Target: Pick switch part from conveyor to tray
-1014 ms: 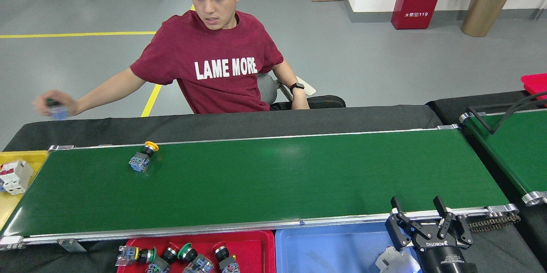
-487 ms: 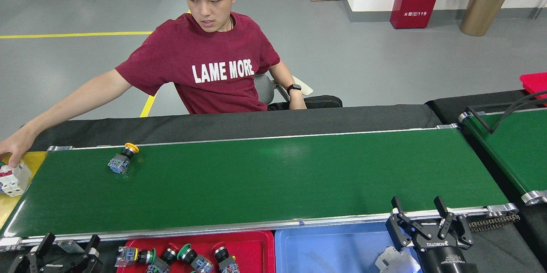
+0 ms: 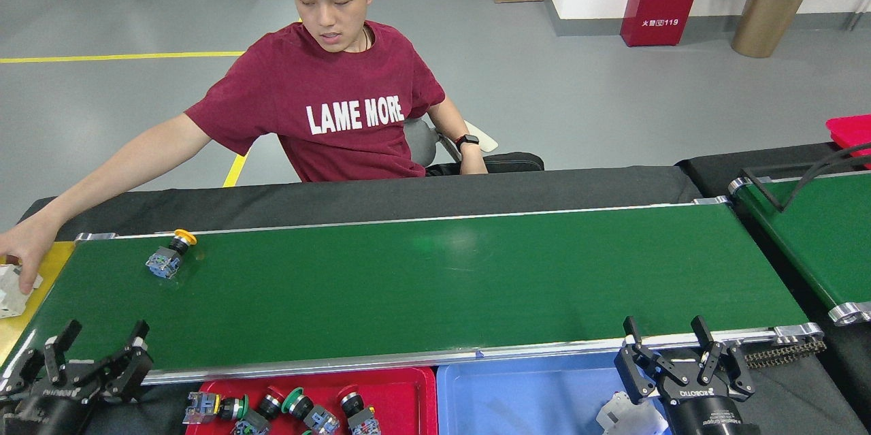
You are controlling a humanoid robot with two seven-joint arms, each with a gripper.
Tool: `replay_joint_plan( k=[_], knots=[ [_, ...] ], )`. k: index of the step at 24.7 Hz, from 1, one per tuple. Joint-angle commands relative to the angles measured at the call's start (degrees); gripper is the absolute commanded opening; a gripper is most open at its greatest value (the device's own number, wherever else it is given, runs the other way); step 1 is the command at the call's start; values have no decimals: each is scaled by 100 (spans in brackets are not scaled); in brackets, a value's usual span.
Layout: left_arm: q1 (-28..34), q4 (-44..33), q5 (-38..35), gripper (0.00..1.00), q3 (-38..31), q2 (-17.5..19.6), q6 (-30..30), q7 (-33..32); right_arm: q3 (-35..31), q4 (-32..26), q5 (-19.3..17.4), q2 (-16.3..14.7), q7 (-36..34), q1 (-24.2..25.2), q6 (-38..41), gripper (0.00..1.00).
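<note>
The switch part, with a yellow cap and a grey-blue block body, lies on the conveyor at the left of the frame, near the belt's far edge. Its long axis runs diagonally, cap toward the upper right, block toward the lower left. The left gripper sits at the lower left corner, at the belt's near edge, with its fingers spread apart and nothing between them. From it the part lies up and a little to the right, across most of the belt's width. The right gripper stands at the lower right, fingers also apart and empty, well away from the part, so the left arm is plainly the nearer one and likely the one to reach.

Below the belt's near edge, the red tray holds several switch parts with green and red caps, gathered at its left and middle. The blue tray beside it shows a whitish piece at its right end, partly hidden by the right arm. At the far left a person's hand rests on a white block on a yellow tray.
</note>
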State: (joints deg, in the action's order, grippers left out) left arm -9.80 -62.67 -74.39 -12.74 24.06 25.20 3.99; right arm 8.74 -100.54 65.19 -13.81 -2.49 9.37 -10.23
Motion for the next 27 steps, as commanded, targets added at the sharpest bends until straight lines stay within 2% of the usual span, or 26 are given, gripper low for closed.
replay_joint_plan(
  k=[1, 5, 10, 14, 16, 18, 19, 20, 22, 26, 27],
  knots=[
    [-505, 685, -58, 100, 228, 231, 91, 128, -22, -80, 11, -17, -41, -23, 21, 99],
    [-1393, 1749, -261, 99, 668, 266, -67, 260, -22, -80, 11, -17, -50, -32, 30, 99],
    [-2360, 3402, -603, 99, 1362, 196, -920, 814, -22, -80, 11, -17, -50, -67, 30, 99],
    [-2896, 4386, -594, 97, 1670, 196, -1509, 884, 13, -80, 11, 1, -41, -84, 294, 99],
    [-3019, 4571, -594, 91, 1670, 196, -1658, 884, 22, -71, 11, 10, -41, -84, 390, 99],
    [-3098, 4729, -586, 81, 1670, 196, -1746, 867, 22, -71, 11, 27, -41, -111, 496, 99],
    [-3142, 4808, -577, 79, 1652, 196, -1790, 849, 22, -62, 11, 62, -32, -146, 540, 99],
    [-3177, 4904, -568, 73, 1635, 196, -1816, 832, 31, -62, 11, 106, -32, -190, 593, 99],
    [-3195, 5019, -551, 68, 1626, 161, -1825, 823, 48, -36, 20, 150, -32, -251, 681, 99],
    [-3195, 5019, -542, 31, 1617, 81, -1799, 805, 128, -36, 20, 159, -24, -278, 707, 99],
    [-3195, 5019, -542, 25, 1634, 73, -1772, 805, 128, -36, 20, 159, -24, -278, 707, 99]
  ],
)
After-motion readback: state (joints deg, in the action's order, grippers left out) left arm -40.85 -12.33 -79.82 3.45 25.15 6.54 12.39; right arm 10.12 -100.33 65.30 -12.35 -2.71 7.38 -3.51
